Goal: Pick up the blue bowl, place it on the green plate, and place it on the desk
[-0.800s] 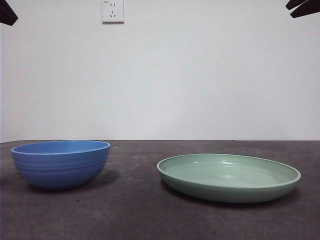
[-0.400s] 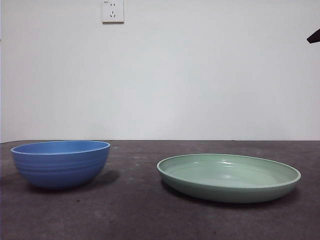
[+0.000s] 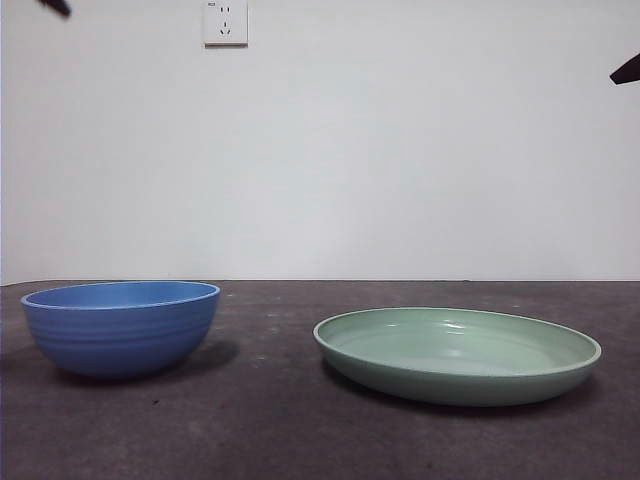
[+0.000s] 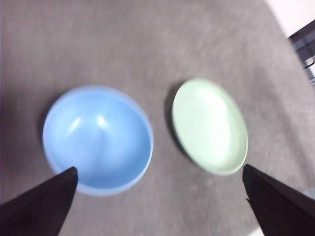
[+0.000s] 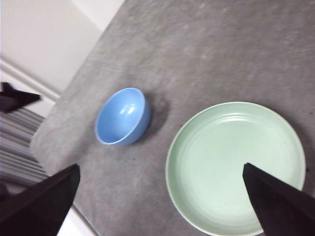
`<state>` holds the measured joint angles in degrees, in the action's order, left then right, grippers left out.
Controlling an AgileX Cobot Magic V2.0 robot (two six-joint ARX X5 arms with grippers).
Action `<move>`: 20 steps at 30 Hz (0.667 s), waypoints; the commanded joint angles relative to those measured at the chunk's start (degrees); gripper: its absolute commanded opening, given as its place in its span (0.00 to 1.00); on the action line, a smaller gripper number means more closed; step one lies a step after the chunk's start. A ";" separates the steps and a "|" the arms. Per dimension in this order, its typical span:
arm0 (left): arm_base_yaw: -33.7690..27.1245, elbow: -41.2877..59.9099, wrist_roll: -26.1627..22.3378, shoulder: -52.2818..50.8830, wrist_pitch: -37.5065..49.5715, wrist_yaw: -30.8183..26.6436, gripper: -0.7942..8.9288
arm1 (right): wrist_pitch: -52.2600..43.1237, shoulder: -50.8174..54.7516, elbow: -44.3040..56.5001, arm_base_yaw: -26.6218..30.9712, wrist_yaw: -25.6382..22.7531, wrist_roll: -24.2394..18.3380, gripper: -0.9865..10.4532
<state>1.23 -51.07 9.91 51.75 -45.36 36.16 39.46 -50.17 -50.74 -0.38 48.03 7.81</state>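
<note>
there, on the desk [image 3: 280, 420], the blue bowl [image 3: 122, 327] sat upright toward the left of the front view, and the green plate [image 3: 458, 354] lay flat to its right. the two were apart, with a strip of bare dark tabletop between them, and each cast a soft shadow on the mottled surface. neither dish held anything.

both arms were high above the table. the left gripper [image 4: 157, 201] hung over the bowl and plate with its two black jaws spread wide apart, clamped on nothing; in the left wrist view the bowl [image 4: 97, 140] appeared large and slightly blurred, with the plate [image 4: 209, 126] just beyond it. the right gripper [image 5: 160, 201] also had its jaws wide apart and empty, hanging above the plate [image 5: 235, 166], with the bowl [image 5: 122, 117] smaller and farther off near the desk's edge [image 5: 74, 88]. in that same view a dark pointed tip [image 5: 15, 98] showed at the side edge beyond the table; what it was could not be told.

in the front view only small black tips [image 3: 57, 6] showed at the top corners, one at the left and another [image 3: 627, 70] at the right edge. a white wall socket [image 3: 225, 22] was mounted on the pale wall behind the table.
</note>
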 commanded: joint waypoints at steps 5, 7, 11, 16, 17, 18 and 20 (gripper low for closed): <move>-0.96 -0.96 -0.68 11.63 -0.52 -3.58 0.75 | -0.35 -0.28 -1.09 -0.22 0.37 0.57 0.65; -0.96 -0.96 -0.70 15.37 0.87 -6.95 0.75 | -0.35 -0.28 -1.09 -0.24 0.39 0.70 0.65; -0.96 -0.96 -0.85 21.99 4.52 -7.80 0.75 | -0.35 -0.28 -1.09 -0.24 0.39 0.98 0.65; -0.94 -0.96 -0.46 29.31 10.71 -7.82 0.72 | -0.35 -0.28 -1.09 -0.24 0.39 1.01 0.65; -0.94 -0.96 -0.28 30.40 11.50 -7.82 0.71 | -0.33 -0.28 -1.09 -0.24 0.42 1.05 0.65; -0.94 -0.98 -0.20 31.65 12.17 -7.85 0.70 | -0.33 -0.28 -1.09 -0.24 0.39 1.20 0.65; -0.94 -1.07 -0.15 33.88 12.63 -7.85 0.69 | -0.33 -0.28 -1.09 -0.24 0.42 1.25 0.65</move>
<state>0.36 -51.07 9.80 84.27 -32.99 28.42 39.48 -50.17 -50.74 -0.43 48.05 8.67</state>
